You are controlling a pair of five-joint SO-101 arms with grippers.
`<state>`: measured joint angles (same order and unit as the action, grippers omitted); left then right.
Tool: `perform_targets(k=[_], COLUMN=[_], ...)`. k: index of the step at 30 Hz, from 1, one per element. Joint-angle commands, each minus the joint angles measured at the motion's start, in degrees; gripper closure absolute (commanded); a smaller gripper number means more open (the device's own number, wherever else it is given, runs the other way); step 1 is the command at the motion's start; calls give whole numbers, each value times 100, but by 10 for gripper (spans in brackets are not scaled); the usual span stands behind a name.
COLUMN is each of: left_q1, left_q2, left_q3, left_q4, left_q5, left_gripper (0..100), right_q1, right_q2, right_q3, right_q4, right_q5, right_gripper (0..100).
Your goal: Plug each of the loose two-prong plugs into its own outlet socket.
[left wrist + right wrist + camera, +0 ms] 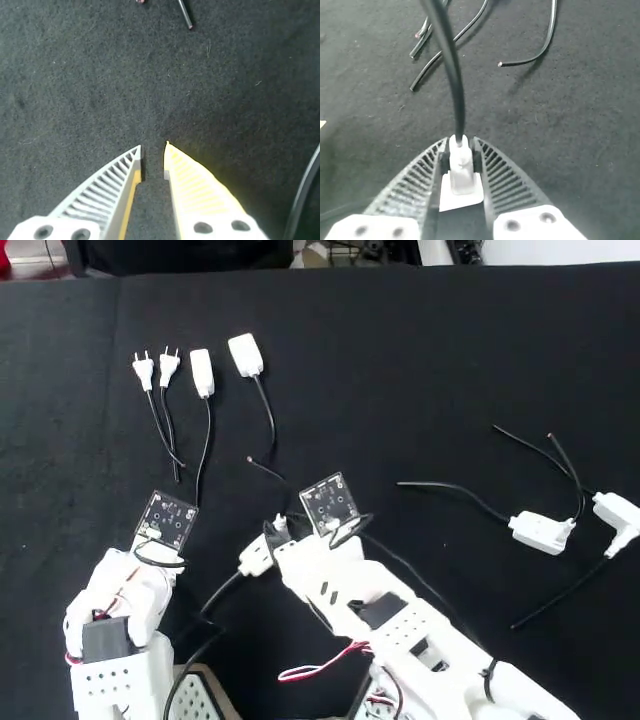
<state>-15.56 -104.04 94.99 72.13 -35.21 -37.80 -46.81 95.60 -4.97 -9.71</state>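
Presently, right end effector (459, 142): clenched on a white connector (461, 177), whose black cord (451, 75) is led away past the fingertips; whether it is a plug or a socket cannot be told.
Held connector, from above: seen (256, 554) low over the bench (420, 360), near its middle, at the tip of the right arm.
Left end effector (153, 148): released, its fingers slightly parted with nothing between them, held over bare black cloth.
Loose plugs: a first two-prong plug (144, 369) and a second two-prong plug (169, 364) are laid side by side, prongs away from the arms, far out on the left arm's side.
Beside them: two white corded blocks, one narrow block (201, 372) and one broad block (245, 354).
Right arm's side: two more white corded pieces (540, 532) (618, 520), close together.
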Motion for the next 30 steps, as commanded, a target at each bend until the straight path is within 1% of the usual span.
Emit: perform_targets(k=[1,8,13,19,30], left_q1=[-4,-4,-4,-4,-4], left_q2=[-9,-9,-9,-9,-9], left_q3=[-13,-13,-13,-13,-13], left_q4=[62,62,62,62,62], left_q5=[-35,-35,-35,-35,-35], left_gripper=[912,912,912,912,912], right_q1=[-123,-123,-105,-114,-79], right_q2=[-13,-13,-13,-13,-22], right_q3=[13,-13,-171,-286,-400], right_q4=[105,123,527,721,747], right_q5=[-53,-53,-53,-62,-44], right_gripper=[982,981,904,928,927])
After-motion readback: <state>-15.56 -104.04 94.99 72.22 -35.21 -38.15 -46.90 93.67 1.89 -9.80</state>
